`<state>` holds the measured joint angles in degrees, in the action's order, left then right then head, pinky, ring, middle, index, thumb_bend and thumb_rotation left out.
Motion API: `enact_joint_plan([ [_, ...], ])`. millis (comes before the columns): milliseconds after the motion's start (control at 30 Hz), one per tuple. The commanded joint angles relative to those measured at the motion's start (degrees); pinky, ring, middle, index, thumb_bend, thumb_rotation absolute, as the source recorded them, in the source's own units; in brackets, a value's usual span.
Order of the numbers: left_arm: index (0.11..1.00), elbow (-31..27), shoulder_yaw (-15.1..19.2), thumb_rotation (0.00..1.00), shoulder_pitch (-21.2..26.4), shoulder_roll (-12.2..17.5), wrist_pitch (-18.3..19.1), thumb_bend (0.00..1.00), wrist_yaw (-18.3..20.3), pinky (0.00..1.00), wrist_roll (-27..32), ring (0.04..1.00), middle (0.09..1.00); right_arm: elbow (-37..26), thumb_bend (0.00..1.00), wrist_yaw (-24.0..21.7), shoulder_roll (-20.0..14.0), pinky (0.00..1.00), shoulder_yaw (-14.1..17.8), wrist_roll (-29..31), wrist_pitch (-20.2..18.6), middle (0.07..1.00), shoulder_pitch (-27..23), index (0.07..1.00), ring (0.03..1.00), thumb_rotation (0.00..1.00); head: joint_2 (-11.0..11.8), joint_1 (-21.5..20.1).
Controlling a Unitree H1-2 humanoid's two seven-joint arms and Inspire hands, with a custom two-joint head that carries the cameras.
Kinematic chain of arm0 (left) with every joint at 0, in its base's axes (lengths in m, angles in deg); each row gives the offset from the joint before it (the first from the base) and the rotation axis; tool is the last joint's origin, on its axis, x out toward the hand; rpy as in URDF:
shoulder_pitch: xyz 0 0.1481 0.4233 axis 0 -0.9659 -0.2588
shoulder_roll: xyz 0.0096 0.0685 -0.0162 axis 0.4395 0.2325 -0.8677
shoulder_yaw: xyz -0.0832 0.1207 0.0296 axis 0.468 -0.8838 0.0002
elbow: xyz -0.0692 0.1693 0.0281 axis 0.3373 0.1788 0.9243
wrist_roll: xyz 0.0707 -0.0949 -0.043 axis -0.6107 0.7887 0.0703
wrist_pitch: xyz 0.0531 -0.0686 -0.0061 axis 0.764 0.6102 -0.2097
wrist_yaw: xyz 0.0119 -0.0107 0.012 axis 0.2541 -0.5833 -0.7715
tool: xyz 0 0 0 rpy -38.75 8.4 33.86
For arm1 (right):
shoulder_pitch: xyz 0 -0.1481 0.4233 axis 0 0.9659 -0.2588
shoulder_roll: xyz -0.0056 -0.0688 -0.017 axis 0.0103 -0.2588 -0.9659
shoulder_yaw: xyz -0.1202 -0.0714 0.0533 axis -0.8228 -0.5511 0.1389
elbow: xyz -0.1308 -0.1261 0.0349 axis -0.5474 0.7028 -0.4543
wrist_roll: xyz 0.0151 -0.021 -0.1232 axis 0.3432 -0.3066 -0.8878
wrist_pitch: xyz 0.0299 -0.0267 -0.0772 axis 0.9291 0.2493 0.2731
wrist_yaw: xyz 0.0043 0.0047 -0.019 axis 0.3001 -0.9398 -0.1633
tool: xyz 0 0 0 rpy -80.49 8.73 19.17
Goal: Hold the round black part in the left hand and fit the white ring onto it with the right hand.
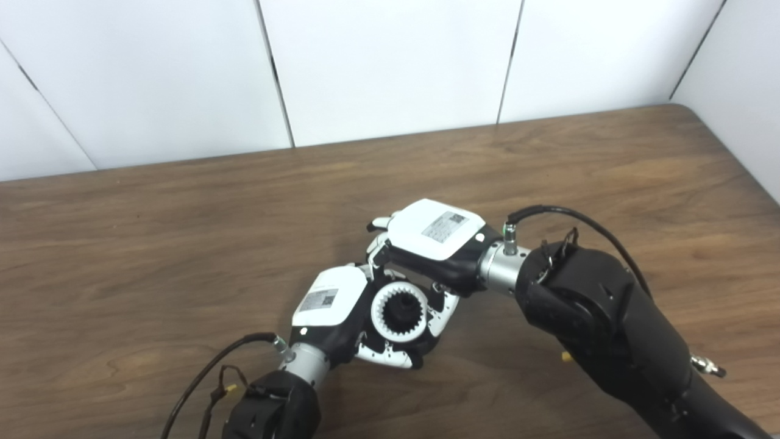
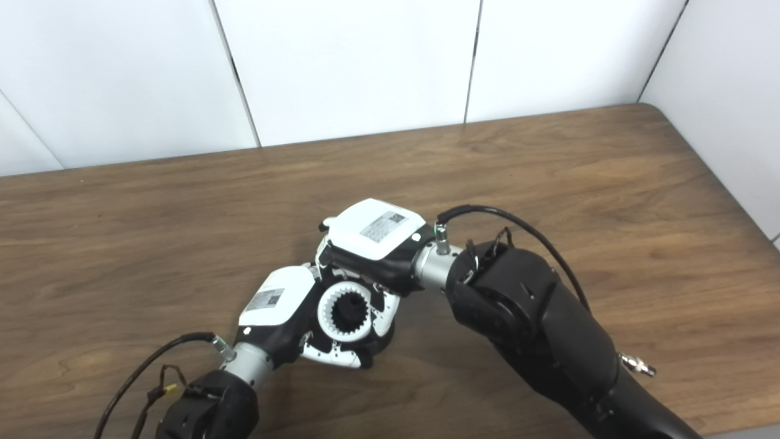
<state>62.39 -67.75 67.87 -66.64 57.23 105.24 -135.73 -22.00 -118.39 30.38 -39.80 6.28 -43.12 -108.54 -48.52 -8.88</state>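
The white ring [image 1: 399,311] sits around the round black part [image 1: 403,312], its toothed inner edge encircling the dark toothed centre. From above the two look concentric, so I judge the ring to be on or very nearly on. Whether it is pressed fully home I cannot tell from this angle.

My left hand [image 1: 341,311] is closed on the black part from below and from the left. Its fingers [image 1: 387,356] curl under the lower rim, so the part faces up toward my head and the fit can be checked by eye. That cradle also keeps the part from turning while the ring is worked on.

My right hand [image 1: 432,244] comes in from above and from the right, its back turned up. Its fingers [image 1: 448,308] reach down along the ring's right side and top edge. They appear to touch the ring, so I take this hand to be clamped on it, steadying or pressing it. The exact contact is hidden under the palm.

Both hands meet above the wooden table [image 1: 152,256], near its middle, and the assembly looks to be held clear of the surface. That leaves room for fingers beneath it.

Risk noted: uneven pressure from one side could cock the ring on the teeth.
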Motion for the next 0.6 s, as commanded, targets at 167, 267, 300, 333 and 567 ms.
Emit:
enact_joint_plan([
  [167,0.481,0.88,-0.35,0.05,0.16,0.49,1.15,0.52,2.13,0.92,-1.68,0.881,0.784,0.41,0.52,0.35,0.32,0.89,0.22,1.1,2.46,0.786,-1.07,0.481,0.922,0.13,-0.57,-0.07],
  [267,0.48,0.84,-0.11,0.05,0.17,0.35,1.17,0.52,2.07,0.92,-1.16,0.883,0.78,1.52,0.52,0.67,0.13,0.89,0.83,1.32,2.46,0.782,-0.92,0.481,0.918,0.13,-0.6,-0.12],
  [300,0.48,0.8,-0.13,0.05,0.2,0.36,1.17,0.52,2.1,0.92,-1.22,0.884,0.78,1.95,0.52,0.98,0.02,0.89,1.06,1.47,2.64,0.78,-0.84,0.481,0.916,0.13,-0.6,-0.12],
  [333,0.48,0.78,-0.17,0.05,0.25,0.4,1.15,0.52,2.13,0.92,-1.36,0.883,0.779,2.41,0.52,1.48,-0.16,0.89,1.3,1.63,2.97,0.779,-0.72,0.481,0.914,0.13,-0.6,-0.12],
  [567,0.48,0.32,-0.17,0.05,0.32,0.38,1.43,0.52,2.43,0.92,-1.4,0.881,0.783,5.63,0.52,4.62,-1.48,0.88,3.11,2.6,5.31,0.779,-0.03,0.481,0.915,0.13,-0.77,-0.17],
])
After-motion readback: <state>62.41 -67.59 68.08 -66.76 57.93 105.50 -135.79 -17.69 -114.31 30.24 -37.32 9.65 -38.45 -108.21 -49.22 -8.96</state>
